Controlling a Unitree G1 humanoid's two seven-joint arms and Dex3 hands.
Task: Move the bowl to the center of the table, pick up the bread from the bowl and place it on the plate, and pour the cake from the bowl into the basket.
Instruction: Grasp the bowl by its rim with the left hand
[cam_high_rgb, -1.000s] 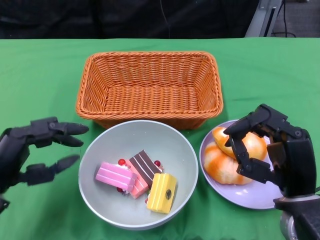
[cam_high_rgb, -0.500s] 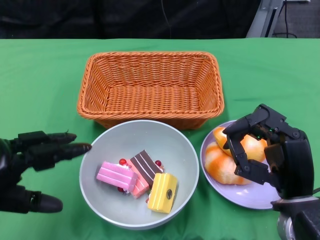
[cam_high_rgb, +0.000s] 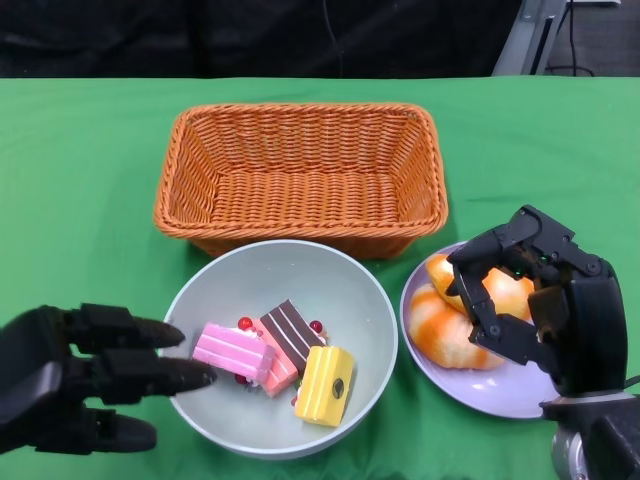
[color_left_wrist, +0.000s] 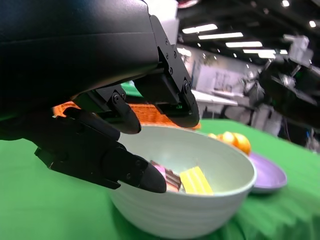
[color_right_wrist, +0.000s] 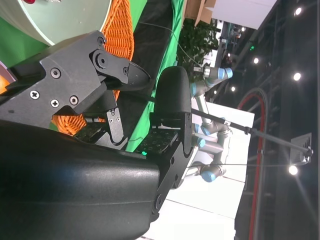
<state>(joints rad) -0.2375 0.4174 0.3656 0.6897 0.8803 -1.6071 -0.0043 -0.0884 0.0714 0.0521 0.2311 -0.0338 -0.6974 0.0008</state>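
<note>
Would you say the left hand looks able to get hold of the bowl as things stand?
Probably yes: the left hand is open at the bowl rim, its fingers reaching over it, nothing between.

A green cloth (cam_high_rgb: 80, 170) covers the whole table, smooth and flat out to the far edge. Beyond that edge the background is dark, with a thin black cable (cam_high_rgb: 325, 35) hanging down near the middle. Off at the far right a grey metal frame (cam_high_rgb: 522, 35) leans at a slant. The right wrist view looks out into a big hall: bright ceiling spots (color_right_wrist: 297, 76), a red curved hose (color_right_wrist: 260, 150), a potted plant (color_right_wrist: 197, 42), and a grey robot arm with blue joints (color_right_wrist: 212, 77) standing well apart from this table.
</note>
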